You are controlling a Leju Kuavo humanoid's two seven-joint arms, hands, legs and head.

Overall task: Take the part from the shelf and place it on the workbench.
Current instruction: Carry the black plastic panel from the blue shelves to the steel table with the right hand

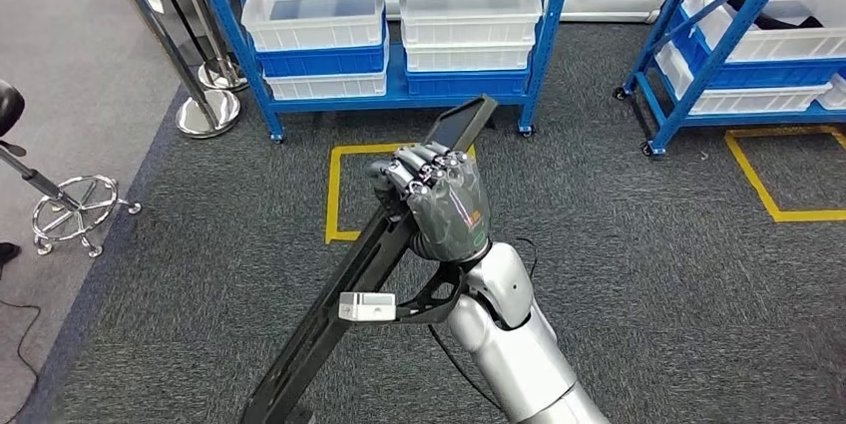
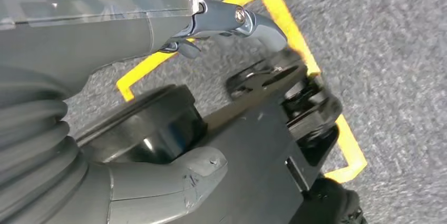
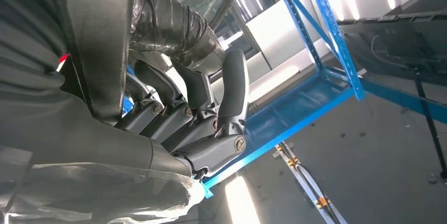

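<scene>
My right robot hand (image 1: pixel 444 207) grips the long black part (image 1: pixel 329 319) near its upper end, over the carpet. My left robot hand (image 2: pixel 158 182) rests against it lower down; it does not grip. It looks stiff, long and unwieldy, so it probably needs support at both ends.

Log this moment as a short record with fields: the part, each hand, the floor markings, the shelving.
part: long black part, tilted, running from low in the head view up toward the shelves
right hand: right hand grips the part near its upper end
left hand: left hand lies against the part's lower section; it does not grip
floor: grey carpet, yellow tape square beneath the part
shelving: blue shelf ahead holding white bins; second blue shelf to the right
workbench: not seen
</scene>
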